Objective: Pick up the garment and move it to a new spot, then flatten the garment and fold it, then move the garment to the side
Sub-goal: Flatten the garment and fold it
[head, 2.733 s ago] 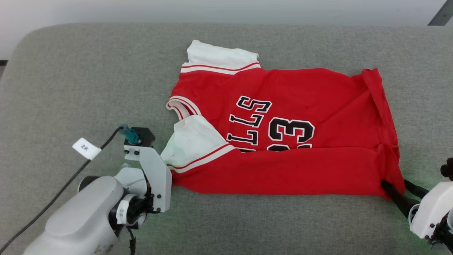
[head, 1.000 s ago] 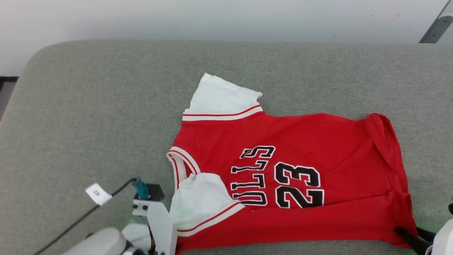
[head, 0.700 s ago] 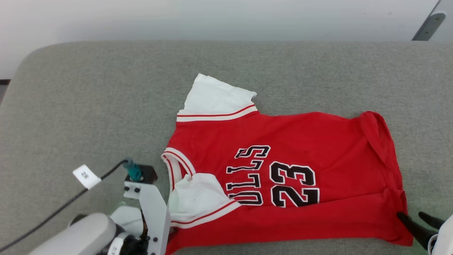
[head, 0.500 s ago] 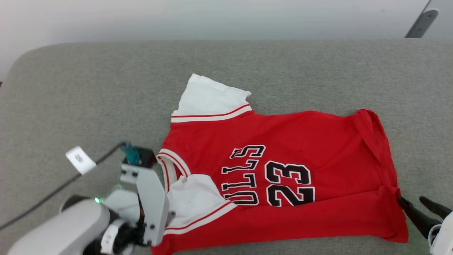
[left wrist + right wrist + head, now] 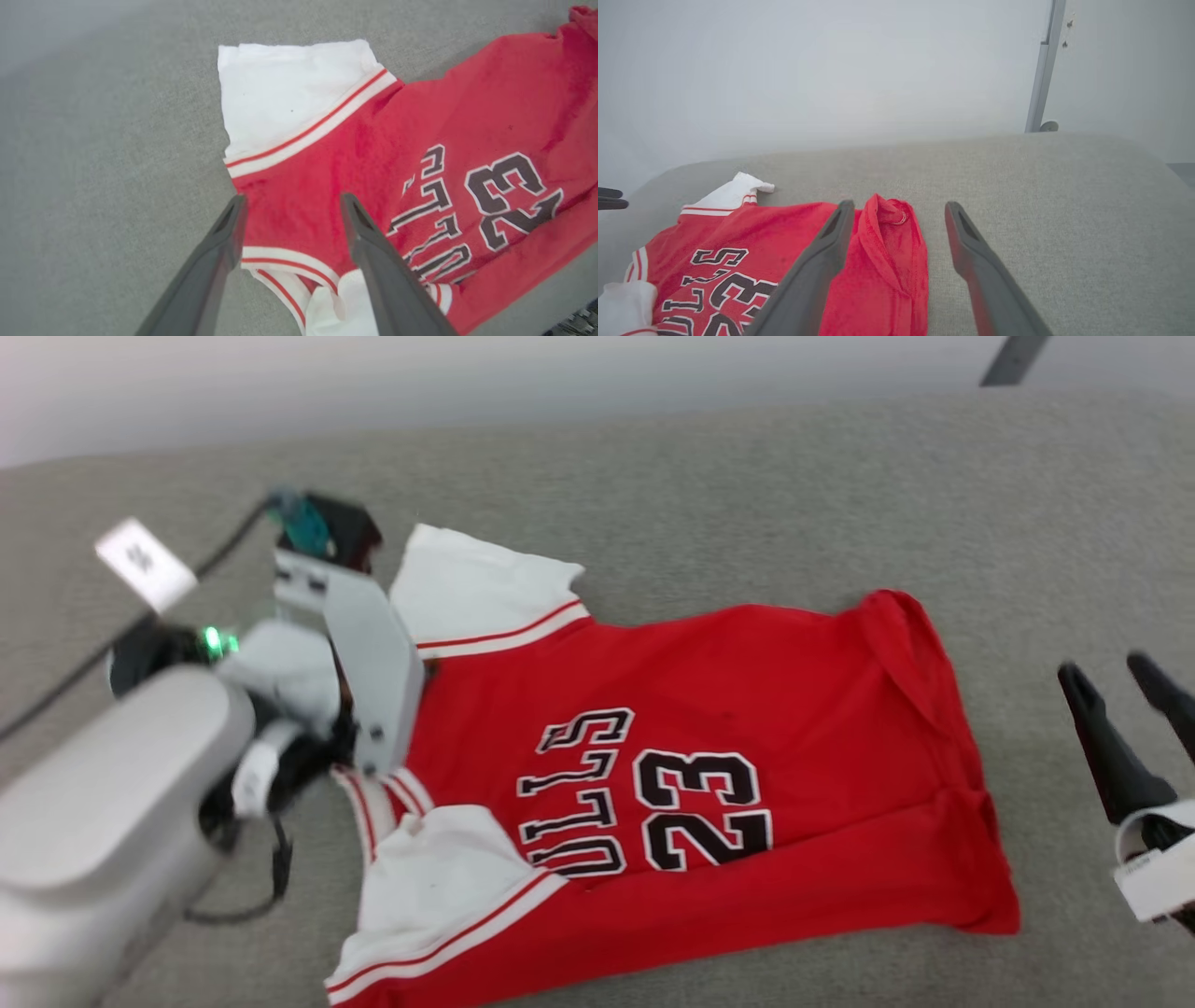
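A grey cushioned surface [image 5: 747, 476] is spreading across the head view. A red basketball jersey [image 5: 747, 709] is lying on its middle, printed side up. The neck is pointing to 9 o'clock and the hem [image 5: 924, 663] to 3 o'clock. The 6 o'clock long edge is lying folded over the body.

The left gripper [image 5: 294, 198] is hovering at the jersey's 9 o'clock end. Its jaws are standing wide apart over the red shoulder and are gripping nothing.

The right gripper [image 5: 1104, 667] is hanging just off the 3 o'clock end, apart from the cloth, its fingers spread wide and empty.

One white sleeve [image 5: 476, 583] is sticking out at 10 o'clock. The other sleeve [image 5: 439, 896] is lying folded inward at 7 o'clock.

The black number 23 [image 5: 700, 807] is showing near centre.

The jersey is looking light, soft and limp, likely to sag and crease when lifted. Pinching the hem corners and the banded sleeve seams seems the surest hold.
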{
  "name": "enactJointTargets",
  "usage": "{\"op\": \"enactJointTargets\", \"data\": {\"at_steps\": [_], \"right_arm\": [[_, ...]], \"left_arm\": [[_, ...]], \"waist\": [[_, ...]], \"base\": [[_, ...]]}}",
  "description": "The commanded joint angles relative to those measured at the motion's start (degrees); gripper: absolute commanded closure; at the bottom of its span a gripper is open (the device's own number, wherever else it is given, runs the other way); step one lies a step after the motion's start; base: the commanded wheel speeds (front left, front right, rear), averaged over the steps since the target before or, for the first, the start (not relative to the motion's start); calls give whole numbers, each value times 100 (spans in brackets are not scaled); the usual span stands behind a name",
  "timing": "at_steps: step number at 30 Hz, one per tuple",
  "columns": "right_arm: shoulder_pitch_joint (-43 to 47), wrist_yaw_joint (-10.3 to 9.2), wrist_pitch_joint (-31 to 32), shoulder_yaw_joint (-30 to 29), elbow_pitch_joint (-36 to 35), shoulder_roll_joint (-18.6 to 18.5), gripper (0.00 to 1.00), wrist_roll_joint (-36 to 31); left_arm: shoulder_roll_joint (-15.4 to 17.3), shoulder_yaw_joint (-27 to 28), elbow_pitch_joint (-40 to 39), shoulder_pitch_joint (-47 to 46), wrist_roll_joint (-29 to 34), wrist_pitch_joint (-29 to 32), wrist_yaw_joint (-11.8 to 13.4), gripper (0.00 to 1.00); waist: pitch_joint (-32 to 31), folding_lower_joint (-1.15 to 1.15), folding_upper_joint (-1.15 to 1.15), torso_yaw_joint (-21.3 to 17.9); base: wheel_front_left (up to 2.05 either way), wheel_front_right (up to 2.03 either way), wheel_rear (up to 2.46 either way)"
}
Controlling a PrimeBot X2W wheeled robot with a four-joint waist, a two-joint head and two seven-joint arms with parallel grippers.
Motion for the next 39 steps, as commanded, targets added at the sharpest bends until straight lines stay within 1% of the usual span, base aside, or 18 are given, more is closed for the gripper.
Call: {"op": "enactJointTargets", "data": {"at_steps": [1, 2, 4, 5, 8, 9, 11, 15, 21, 24, 30, 33, 34, 35, 36, 37, 38, 39], "right_arm": [[-120, -8, -271, 118, 15, -41, 0, -4], [-173, -8, -469, 213, 52, -72, 0, -13], [-291, -8, -844, 371, 122, -133, 0, -23], [-349, -9, -1008, 438, 168, -144, 0, -13], [-507, -8, -1404, 663, 287, -215, 0, 25], [-507, -8, -1404, 663, 287, -215, 0, 25], [-584, -8, -1578, 813, 386, -270, 0, 50], [-777, -8, -1860, 1082, 555, -360, 0, 118], [-982, -8, -2125, 1354, 764, -480, 0, 262], [-1069, -8, -2207, 1458, 840, -526, 0, 342], [-1167, -8, -2314, 1578, 969, -611, 0, 470], [-1197, -9, -2340, 1616, 1025, -656, 0, 518], [-1184, -8, -2341, 1625, 1043, -670, 0, 540], [-1172, -8, -2343, 1635, 1060, -679, 0, 570], [-1183, -9, -2350, 1639, 1074, -686, 0, 581], [-1200, -9, -2357, 1638, 1083, -699, 0, 602], [-1208, -9, -2360, 1653, 1098, -710, 0, 642], [-1222, -8, -2360, 1666, 1105, -724, 0, 666]], "left_arm": [[-106, 35, 231, -145, 47, -113, -104, 0], [-143, 16, 410, -255, 110, -192, -242, 0], [-261, 38, 826, -463, 168, -325, -395, 0], [-314, 20, 1013, -571, 220, -389, -541, 0], [-461, 61, 1652, -894, 285, -575, -803, 0], [-461, 61, 1652, -894, 285, -575, -803, 0], [-583, 89, 2057, -1076, 288, -675, -943, 0], [-698, 61, 2757, -1421, 433, -911, -1208, 0], [-803, -23, 3669, -1794, 614, -983, -1345, 0], [-847, -75, 4047, -1928, 655, -925, -1435, 0], [-907, -122, 4650, -2046, 585, -663, -1500, 0], [-968, -143, 4895, -1982, 489, -410, -1511, 0], [-990, -161, 4966, -1963, 457, -294, -1521, 3], [-1015, -164, 5034, -1955, 416, -179, -1484, 13], [-1049, -191, 5083, -1929, 393, -41, -1464, 27], [-1076, -200, 5125, -1896, 350, 95, -1454, 62], [-1096, -179, 5171, -1878, 283, 206, -1422, 100], [-1119, -174, 5196, -1871, 251, 299, -1390, 100]], "waist": [[150, 0, 0, -229], [178, 0, 0, -287], [239, 0, 0, -385], [278, 0, 0, -437], [406, 0, 0, -579], [406, 0, 0, -579], [491, 0, 0, -674], [670, 0, 0, -852], [924, 0, 0, -1054], [1027, 0, 0, -1136], [1161, 0, 0, -1238], [1195, 0, 0, -1248], [1204, 0, 0, -1244], [1212, 0, 0, -1235], [1217, 0, 0, -1224], [1221, 0, 0, -1212], [1226, 0, 0, -1198], [1232, 0, 0, -1181]], "base": [[0, 0, 0], [0, 0, 0], [0, 0, 0], [0, 0, 0], [0, 0, 0], [0, 0, 0], [0, 0, 0], [0, 0, 0], [0, 0, 0], [0, 0, 0], [0, 0, 0], [0, 0, 0], [0, 0, 0], [0, 0, 0], [0, 0, 0], [0, 0, 0], [0, 0, 0], [0, 0, 0]]}}
